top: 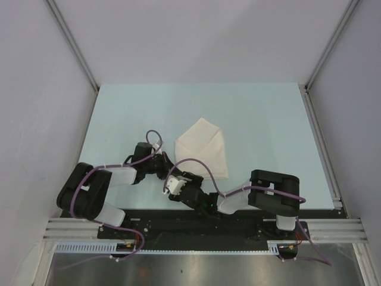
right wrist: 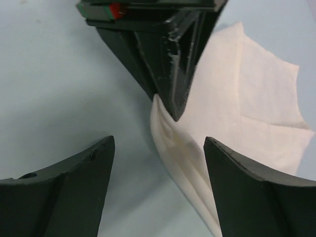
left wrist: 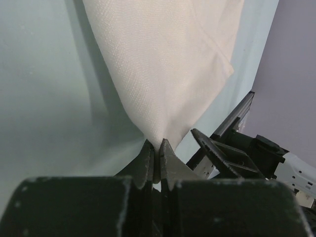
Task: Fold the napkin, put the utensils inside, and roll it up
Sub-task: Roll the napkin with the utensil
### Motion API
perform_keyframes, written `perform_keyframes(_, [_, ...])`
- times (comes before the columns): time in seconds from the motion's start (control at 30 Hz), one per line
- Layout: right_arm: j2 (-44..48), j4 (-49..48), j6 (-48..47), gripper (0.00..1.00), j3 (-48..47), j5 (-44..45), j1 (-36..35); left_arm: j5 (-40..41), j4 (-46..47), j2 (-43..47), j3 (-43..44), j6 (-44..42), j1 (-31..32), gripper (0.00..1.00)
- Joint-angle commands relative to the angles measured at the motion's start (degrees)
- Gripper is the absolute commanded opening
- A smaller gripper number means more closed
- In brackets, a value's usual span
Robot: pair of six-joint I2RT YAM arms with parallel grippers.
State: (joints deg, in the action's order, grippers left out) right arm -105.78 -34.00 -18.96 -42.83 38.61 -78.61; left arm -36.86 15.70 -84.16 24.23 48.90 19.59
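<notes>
Near the middle of the tabletop (top: pixel 119 107), slightly toward its near edge, the napkin (top: pixel 203 146) lies folded into a kite shape. The left hand (top: pixel 168 168) and right hand (top: pixel 181 177) meet at its near-left corner; their grip cannot be told from above.

Left wrist view: the left hand (left wrist: pixel 155 150) has its fingers pressed together, clamped on a pointed napkin (left wrist: pixel 163 64) corner. The cloth fans away from the pinch, and the right hand (left wrist: pixel 215 148) is just beside it.

Right wrist view: the right hand (right wrist: pixel 159 143) has its fingers spread wide and holds nothing. Between them are the bunched napkin (right wrist: pixel 247 98) corner and the left hand (right wrist: pixel 168 74) gripping it.
</notes>
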Motion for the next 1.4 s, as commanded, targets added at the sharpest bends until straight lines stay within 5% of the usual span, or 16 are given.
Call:
perform_keyframes(0.0, [-0.92, -2.48, 1.03, 0.77, -1.38, 4.01, 1.53, -2.51, 0.38, -0.3, 1.52, -0.92, -1.05, 0.0])
perform_keyframes(0.6, [1.89, 8.07, 9.82, 0.58, 2.48, 12.8, 4.87, -3.83, 0.64, 0.75, 0.82, -0.74, -3.25, 0.0])
perform_keyframes(0.87, [1.28, 7.02, 7.99, 0.37, 4.16, 11.93, 5.04, -3.83, 1.17, 0.66, 0.47, -0.65, -3.42, 0.0])
perform_keyframes(0.97, [1.53, 5.96, 4.74, 0.23, 4.42, 7.81, 4.96, -3.31, 1.0, 0.84, 0.38, -0.83, -3.42, 0.0])
perform_keyframes(1.0, [1.71, 5.87, 4.29, 0.06, 4.33, 5.27, 5.04, -3.13, 0.91, 0.93, 0.38, -1.0, -3.42, 0.0])
perform_keyframes(1.03, [1.8, 6.05, 4.02, 0.0, 4.25, 4.29, 5.22, -2.87, 0.65, 1.19, 0.38, -1.09, -3.42, 0.0])
perform_keyframes(1.2, [3.11, 12.01, 2.97, 0.0, 1.35, -5.53, 7.41, -0.85, -0.5, 2.77, 0.56, -2.32, -3.42, 0.0])
perform_keyframes(1.3, [4.87, 19.12, 3.84, 0.0, -0.58, -12.73, 9.34, 0.73, -1.64, 4.7, 0.38, -3.55, -3.51, 0.18])
perform_keyframes(1.37, [6.81, 25.54, 5.86, 0.0, -3.22, -16.79, 10.66, 3.72, -2.25, 6.46, 0.12, -4.34, -3.69, 0.4])
